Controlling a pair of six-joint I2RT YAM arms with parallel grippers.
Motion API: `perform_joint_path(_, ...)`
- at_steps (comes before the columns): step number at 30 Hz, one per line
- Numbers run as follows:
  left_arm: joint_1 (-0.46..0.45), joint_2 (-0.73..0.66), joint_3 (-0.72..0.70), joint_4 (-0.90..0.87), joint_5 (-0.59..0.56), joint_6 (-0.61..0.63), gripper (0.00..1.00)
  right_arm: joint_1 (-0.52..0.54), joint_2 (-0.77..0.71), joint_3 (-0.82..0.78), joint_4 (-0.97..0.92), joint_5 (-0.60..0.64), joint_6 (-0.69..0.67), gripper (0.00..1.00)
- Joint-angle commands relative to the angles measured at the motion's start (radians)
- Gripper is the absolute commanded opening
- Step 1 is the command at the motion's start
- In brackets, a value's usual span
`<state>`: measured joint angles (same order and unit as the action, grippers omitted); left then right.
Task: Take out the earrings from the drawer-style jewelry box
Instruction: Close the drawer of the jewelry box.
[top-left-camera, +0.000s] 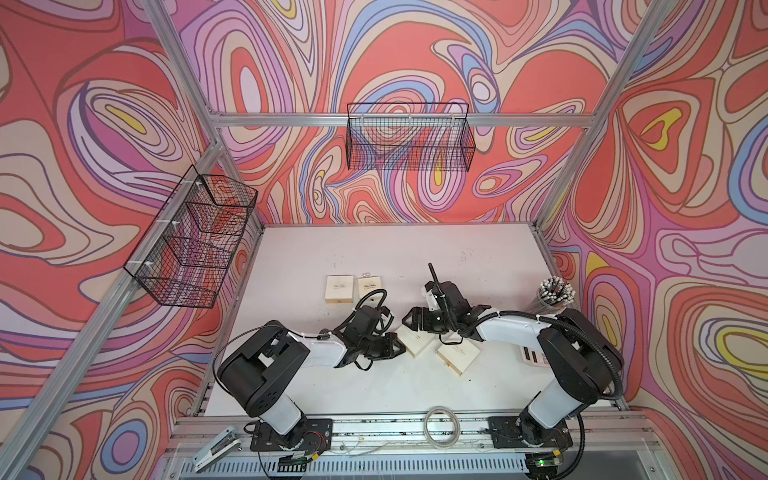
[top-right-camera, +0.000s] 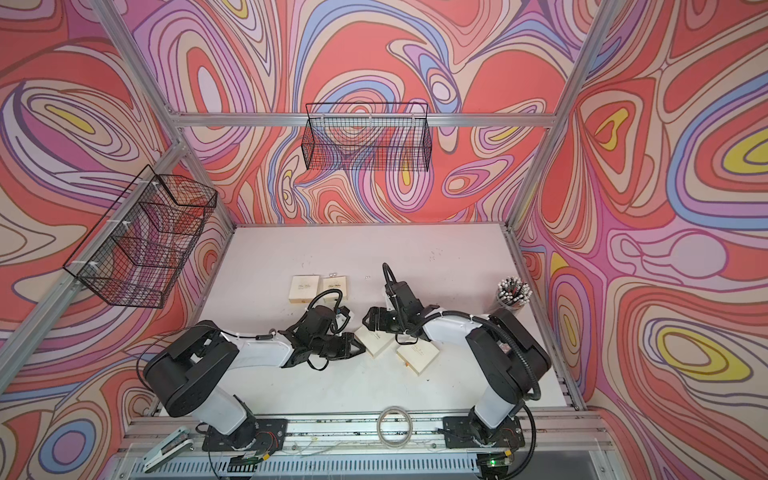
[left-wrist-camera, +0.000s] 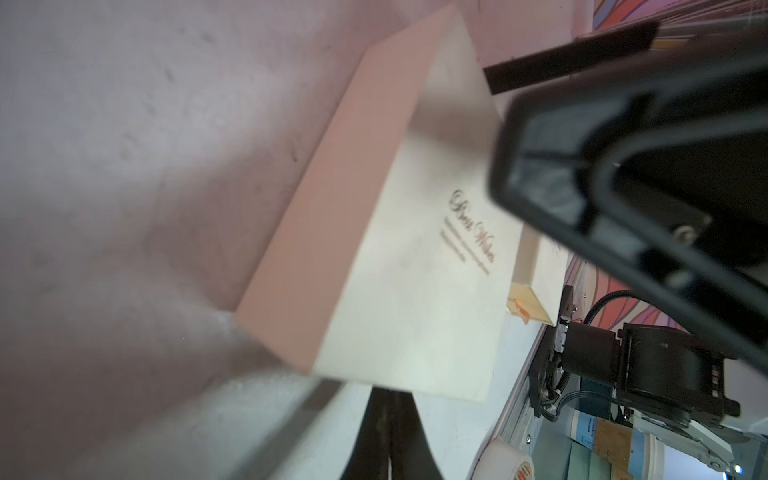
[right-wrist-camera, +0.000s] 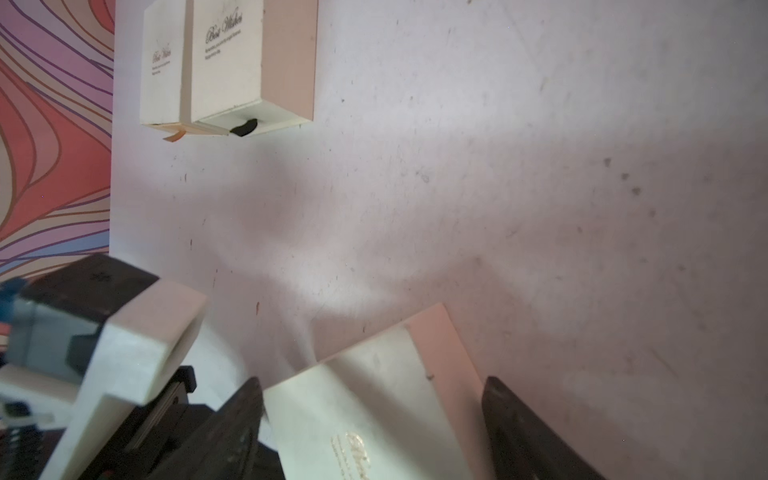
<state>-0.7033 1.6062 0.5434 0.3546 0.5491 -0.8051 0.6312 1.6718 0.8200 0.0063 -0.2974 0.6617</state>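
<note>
Left gripper (top-left-camera: 398, 348): fingers (left-wrist-camera: 386, 428) pressed together, holding nothing; the tip sits at the near box's edge on the left arm's side, and whether it touches or stops just short I cannot tell
Right gripper (top-left-camera: 409, 322): jaws stand wide apart, one on each side of the same box's far end in the right wrist view; whether they press its sides is not clear
Near box (top-left-camera: 415, 343): cream, flat on the table, turned askew, lying between the two grippers; fine script on its lid
Second near box (top-left-camera: 457, 358): just beside it toward the right arm, also askew
Far boxes (top-left-camera: 340, 289): two more cream boxes side by side further back; in the right wrist view both are shut, with only their ribbon tabs sticking out
Earrings (top-left-camera: 365, 274): tiny silvery pieces on the bare table just behind the far boxes
Single piece (top-left-camera: 400, 277): lies alone a little further toward the right arm's side
Table (top-left-camera: 311, 374): pale, scuffed
Cup of sticks (top-left-camera: 555, 291): black, white-tipped, at the table's right edge
</note>
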Motion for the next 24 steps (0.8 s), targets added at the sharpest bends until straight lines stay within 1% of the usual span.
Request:
perform_joint_path(1, -0.018, 0.017, 0.046, 0.052, -0.040, -0.008, 0.00, 0.018, 0.029, 0.034, 0.047, -0.027, 0.033, 0.84)
perform_joint_path(3, -0.018, 0.013, 0.043, 0.046, -0.050, -0.009, 0.00, 0.017, 0.032, 0.041, 0.051, -0.010, 0.038, 0.83)
perform_joint_path(6, -0.024, -0.016, 0.025, 0.009, -0.052, 0.003, 0.00, 0.016, 0.032, 0.078, 0.000, 0.068, 0.032, 0.84)
perform_joint_path(8, -0.044, -0.069, 0.008, -0.048, -0.071, 0.032, 0.00, 0.014, 0.038, 0.117, -0.034, 0.119, 0.024, 0.85)
perform_joint_path(9, -0.057, -0.099, 0.004, -0.084, -0.090, 0.050, 0.03, 0.012, 0.040, 0.133, -0.047, 0.139, 0.020, 0.85)
perform_joint_path(12, -0.111, -0.224, 0.017, -0.270, -0.189, 0.126, 0.18, -0.003, 0.038, 0.184, -0.080, 0.182, 0.011, 0.86)
perform_joint_path(13, -0.132, -0.265, 0.026, -0.340, -0.236, 0.155, 0.26, -0.011, 0.029, 0.193, -0.080, 0.193, 0.011, 0.86)
perform_joint_path(14, -0.151, -0.310, 0.042, -0.403, -0.287, 0.191, 0.38, -0.023, 0.016, 0.198, -0.079, 0.198, 0.012, 0.86)
perform_joint_path(17, -0.185, -0.375, 0.108, -0.574, -0.437, 0.294, 0.71, -0.060, -0.055, 0.189, -0.079, 0.212, 0.002, 0.86)
perform_joint_path(20, -0.188, -0.367, 0.184, -0.669, -0.492, 0.406, 1.00, -0.096, -0.169, 0.162, -0.113, 0.246, -0.018, 0.88)
perform_joint_path(22, -0.189, -0.329, 0.233, -0.695, -0.503, 0.470, 1.00, -0.115, -0.248, 0.147, -0.166, 0.284, -0.039, 0.91)
perform_joint_path(24, -0.189, -0.273, 0.280, -0.717, -0.515, 0.515, 1.00, -0.130, -0.327, 0.128, -0.232, 0.330, -0.053, 0.98)
